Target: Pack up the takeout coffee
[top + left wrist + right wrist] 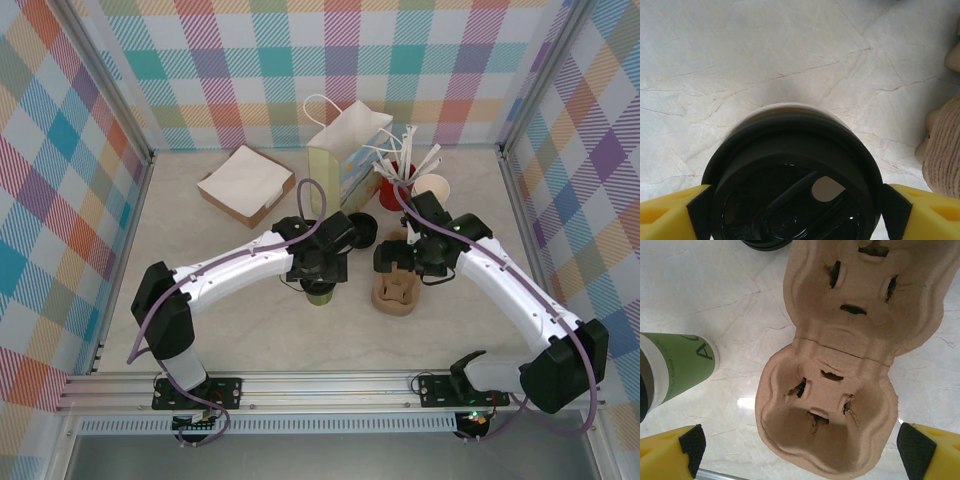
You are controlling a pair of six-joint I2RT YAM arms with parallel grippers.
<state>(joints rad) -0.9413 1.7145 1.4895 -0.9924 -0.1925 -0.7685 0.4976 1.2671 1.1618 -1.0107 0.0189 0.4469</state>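
Bright, even light from above. Overhead view: sharp throughout, with faint soft shadows under the arms on the pale worktop [250, 330]. Left wrist view: the takeout coffee [790, 150] is very close and soft-focus, its black lid glossy with reflections at 6 o'clock and a dim shadow beyond it at 12 o'clock. Right wrist view: the cup carrier [840, 365] is crisp and a small white glare spot lies at 8 o'clock. The yellow fingers [665, 452] of the right end effector [800, 460] blur at 5 and 7 o'clock.
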